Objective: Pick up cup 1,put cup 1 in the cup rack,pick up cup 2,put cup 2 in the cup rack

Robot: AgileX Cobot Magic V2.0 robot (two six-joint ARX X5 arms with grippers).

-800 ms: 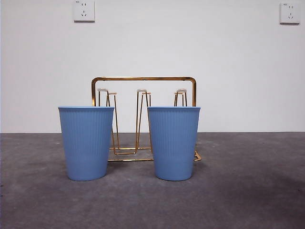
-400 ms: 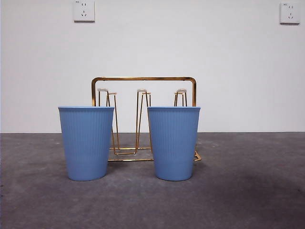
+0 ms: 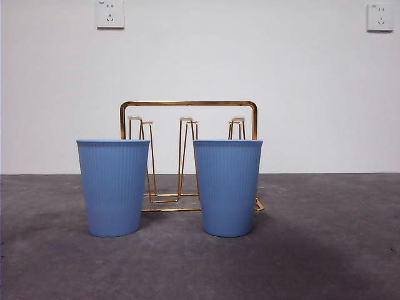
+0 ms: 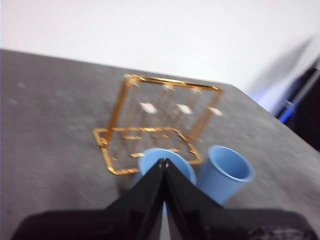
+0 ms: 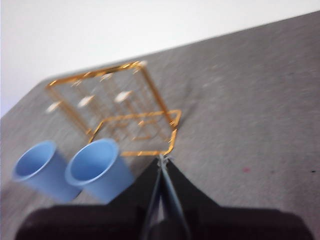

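We see two blue cups upright on the grey surface [image 3: 325, 250], cup 1 [image 3: 113, 187] at nine o'clock and cup 2 [image 3: 227, 187] at three, a clear gap between them. The cup rack [image 3: 187, 105] stands just behind, at twelve. The left gripper [image 4: 164, 162] and right gripper [image 5: 161, 159] hang above, jaws pressed together, empty.

2 wall sockets [image 3: 110, 14] on white wall [image 3: 300, 81], grey table [image 3: 325, 250].

place: lab-like test bench — bare white wall [image 3: 250, 62] | wall sockets [image 3: 110, 14] | grey table [image 3: 312, 250]
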